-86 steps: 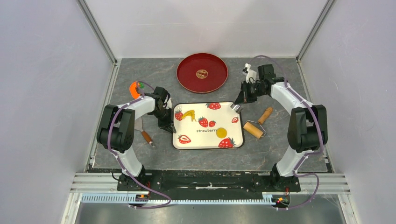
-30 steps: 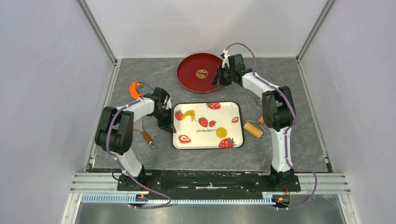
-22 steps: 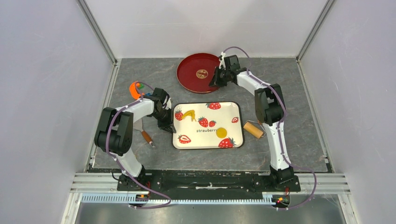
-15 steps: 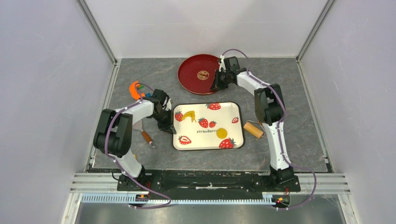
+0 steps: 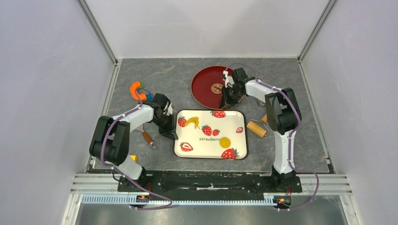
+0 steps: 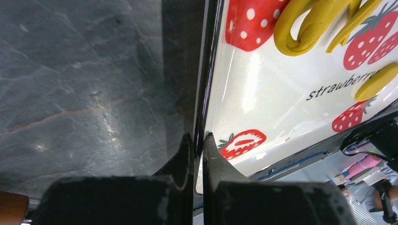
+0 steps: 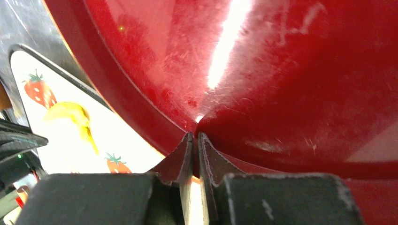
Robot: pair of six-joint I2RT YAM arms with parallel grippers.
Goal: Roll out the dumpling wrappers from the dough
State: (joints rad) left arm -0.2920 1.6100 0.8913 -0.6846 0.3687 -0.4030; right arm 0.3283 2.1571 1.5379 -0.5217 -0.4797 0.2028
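One dumpling wrapper (image 5: 225, 142), a small flat yellow disc, lies on the strawberry-print tray (image 5: 206, 149) near its front right. The same wrapper (image 6: 375, 82) shows at the right edge of the left wrist view. A curved yellow dough scrap (image 5: 191, 122) lies at the tray's back left. My left gripper (image 5: 170, 133) is shut on the tray's left rim (image 6: 202, 93). My right gripper (image 5: 228, 99) is shut on the near rim of the red plate (image 5: 202, 79); in the right wrist view the fingertips (image 7: 186, 145) pinch that red plate's rim (image 7: 141, 108).
A wooden rolling pin (image 5: 256, 128) lies right of the tray, close to the right arm. An orange tool (image 5: 137, 89) sits at the back left, and a brown-handled spatula (image 5: 146, 137) lies left of the tray. Grey walls enclose the table on three sides.
My right gripper closed on the red plate's rim and dragged the plate right and nearer. My left gripper, still shut on the tray, moved the tray slightly nearer.
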